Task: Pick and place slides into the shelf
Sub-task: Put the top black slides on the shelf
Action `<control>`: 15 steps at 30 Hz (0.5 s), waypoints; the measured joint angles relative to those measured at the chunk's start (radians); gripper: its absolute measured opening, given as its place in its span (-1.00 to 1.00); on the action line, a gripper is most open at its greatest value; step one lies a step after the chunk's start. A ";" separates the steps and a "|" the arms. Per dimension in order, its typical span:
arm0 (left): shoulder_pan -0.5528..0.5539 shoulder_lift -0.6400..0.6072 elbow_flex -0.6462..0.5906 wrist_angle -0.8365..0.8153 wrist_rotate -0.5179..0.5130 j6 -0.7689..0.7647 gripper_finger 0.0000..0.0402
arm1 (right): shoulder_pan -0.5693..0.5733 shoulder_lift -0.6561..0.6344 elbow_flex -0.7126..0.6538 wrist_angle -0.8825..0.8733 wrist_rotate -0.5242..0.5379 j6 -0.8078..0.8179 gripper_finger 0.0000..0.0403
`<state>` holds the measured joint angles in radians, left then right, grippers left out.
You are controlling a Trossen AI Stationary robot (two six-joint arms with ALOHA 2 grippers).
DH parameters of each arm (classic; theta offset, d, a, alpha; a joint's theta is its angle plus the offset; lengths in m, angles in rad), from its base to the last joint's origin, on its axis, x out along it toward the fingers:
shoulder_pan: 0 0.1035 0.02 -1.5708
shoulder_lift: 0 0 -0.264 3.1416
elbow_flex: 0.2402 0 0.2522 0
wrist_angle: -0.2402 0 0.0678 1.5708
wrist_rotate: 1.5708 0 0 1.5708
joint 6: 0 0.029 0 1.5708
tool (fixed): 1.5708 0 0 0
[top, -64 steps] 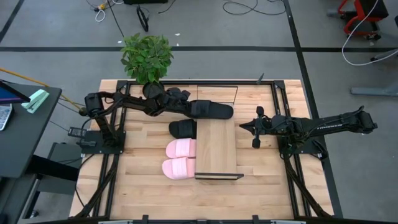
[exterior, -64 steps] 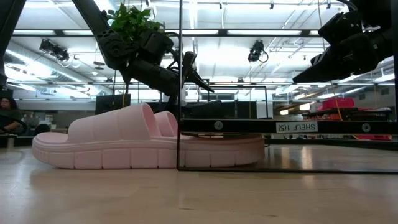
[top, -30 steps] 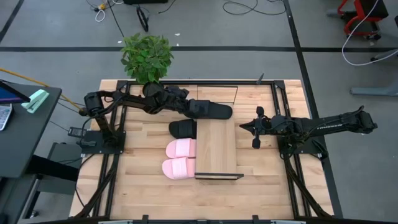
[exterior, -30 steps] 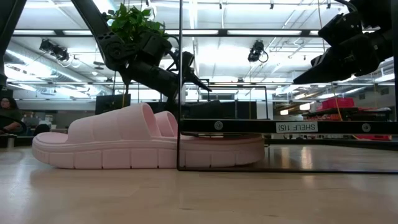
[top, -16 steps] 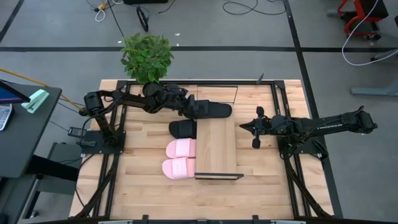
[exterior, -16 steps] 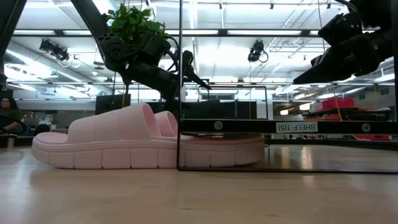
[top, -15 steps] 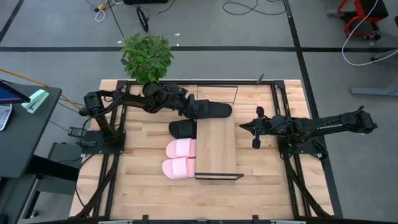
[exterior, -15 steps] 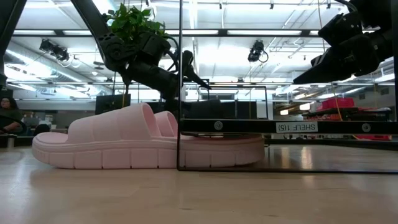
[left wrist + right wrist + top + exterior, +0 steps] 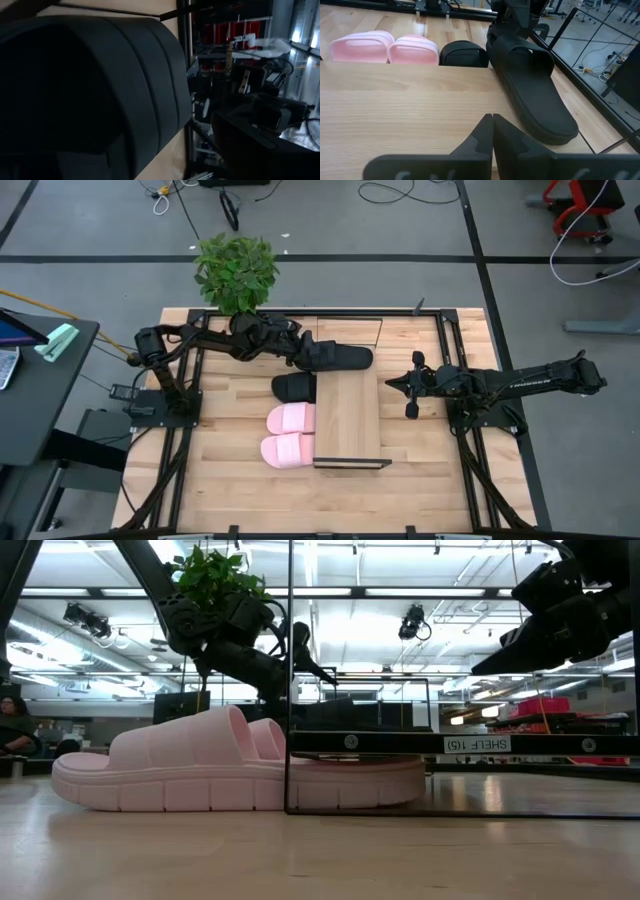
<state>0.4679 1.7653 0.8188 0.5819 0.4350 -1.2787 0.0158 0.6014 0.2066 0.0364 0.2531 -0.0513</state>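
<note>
left pincer (image 9: 308,353): wide on a black slide (image 9: 342,359) over the shelf's (image 9: 348,416) far end | right pincer (image 9: 492,117): shut, empty | risk: slide may slip, loose grip

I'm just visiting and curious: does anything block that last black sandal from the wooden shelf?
Nothing visible does. The loose black slide sandal, with the left gripper at its strap, is over the end of the light-wood shelf board.

Grey floor (image 9: 420,230), potted plant (image 9: 236,272), cables (image 9: 390,192)
</note>
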 joint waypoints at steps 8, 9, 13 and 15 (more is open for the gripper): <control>-0.006 0.000 0.000 -0.006 0.050 -0.020 0.18 | 0.000 0.000 0.000 0.000 0.000 0.008 -0.93; -0.006 0.000 0.000 -0.010 0.050 -0.024 0.16 | 0.000 0.000 0.000 0.000 0.000 0.008 -0.93; -0.005 0.000 0.000 -0.045 0.040 -0.024 0.09 | 0.000 0.000 0.000 0.001 0.000 0.008 -0.93; -0.005 0.000 0.000 -0.057 0.039 -0.018 0.02 | 0.000 0.000 0.000 0.001 0.000 0.008 -0.93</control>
<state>0.4629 1.7653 0.8188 0.5246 0.4736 -1.2963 0.0158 0.6014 0.2066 0.0376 0.2531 -0.0429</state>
